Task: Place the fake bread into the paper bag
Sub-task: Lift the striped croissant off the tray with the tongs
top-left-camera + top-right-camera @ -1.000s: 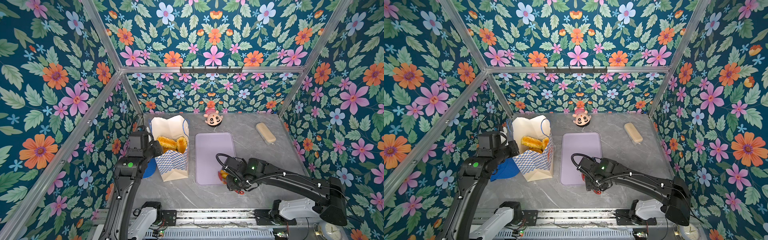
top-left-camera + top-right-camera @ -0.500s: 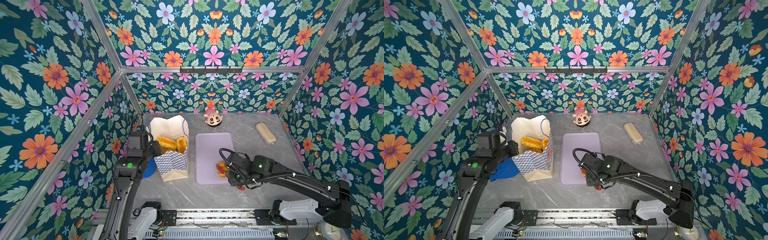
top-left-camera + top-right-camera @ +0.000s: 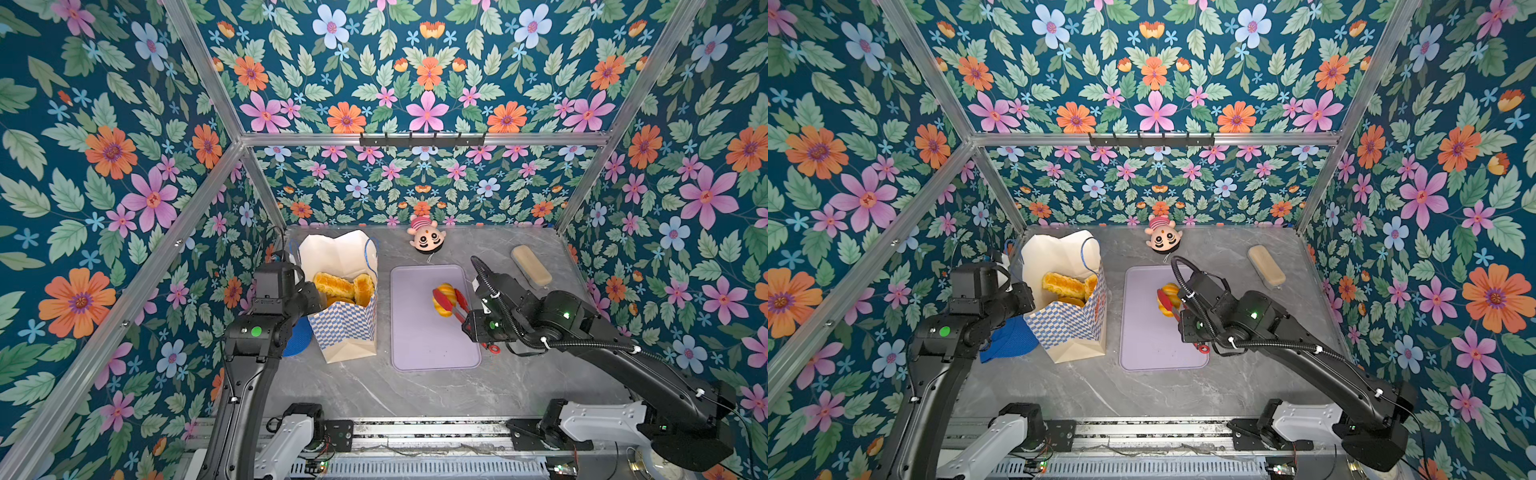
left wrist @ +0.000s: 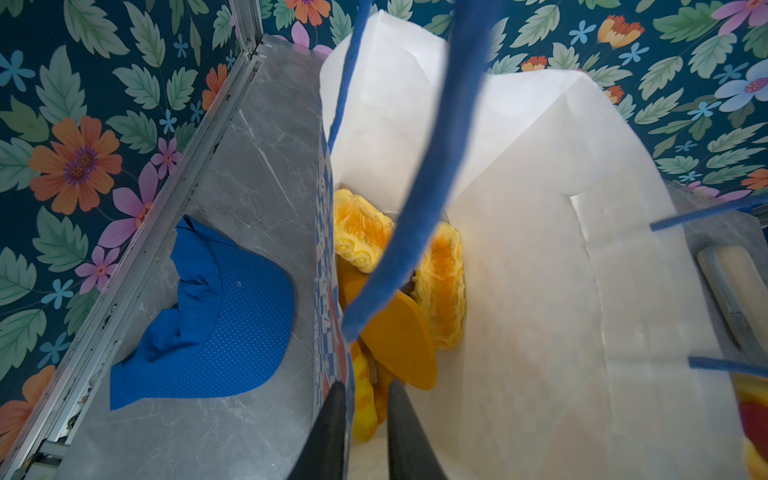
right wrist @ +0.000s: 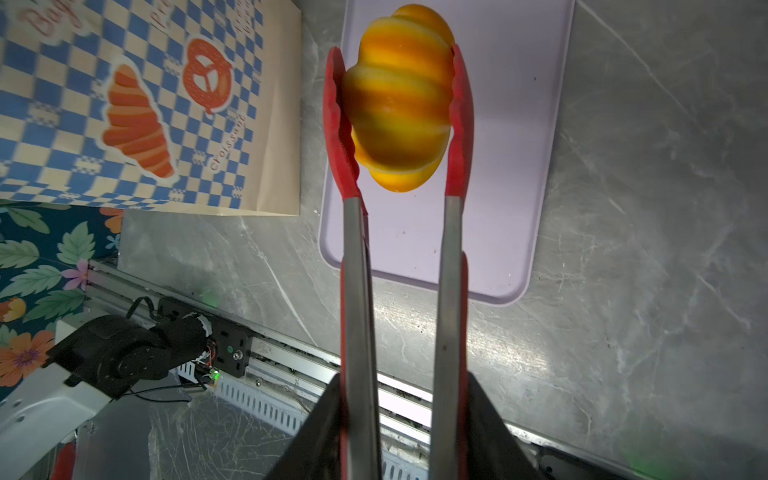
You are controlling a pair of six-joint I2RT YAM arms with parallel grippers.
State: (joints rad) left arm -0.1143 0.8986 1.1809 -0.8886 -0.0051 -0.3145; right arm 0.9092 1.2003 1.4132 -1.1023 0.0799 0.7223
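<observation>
The paper bag (image 3: 345,332) (image 3: 1067,332) stands open on the left of the table, with several pieces of fake bread (image 3: 332,284) (image 4: 361,224) inside. My left gripper (image 4: 368,384) (image 3: 316,297) is at the bag's near-left rim, slightly open. One finger is outside the checkered wall and one inside. My right gripper (image 5: 403,378) (image 3: 471,322) is shut on red-tipped metal tongs (image 5: 357,270). The tongs pinch a striped golden loaf of fake bread (image 5: 399,104) (image 3: 442,301) (image 3: 1168,301), held in the air above the purple tray (image 3: 432,345).
A blue cap (image 4: 216,316) (image 3: 295,340) lies on the table left of the bag, under my left arm. A pale beige block (image 3: 531,266) lies at the back right, and a doll head (image 3: 427,239) at the back middle. Flowered walls close in three sides.
My right arm has lifted the tongs and the striped loaf off the tray's near right part, and carried them up and toward the back. The left arm has stayed at the bag.
</observation>
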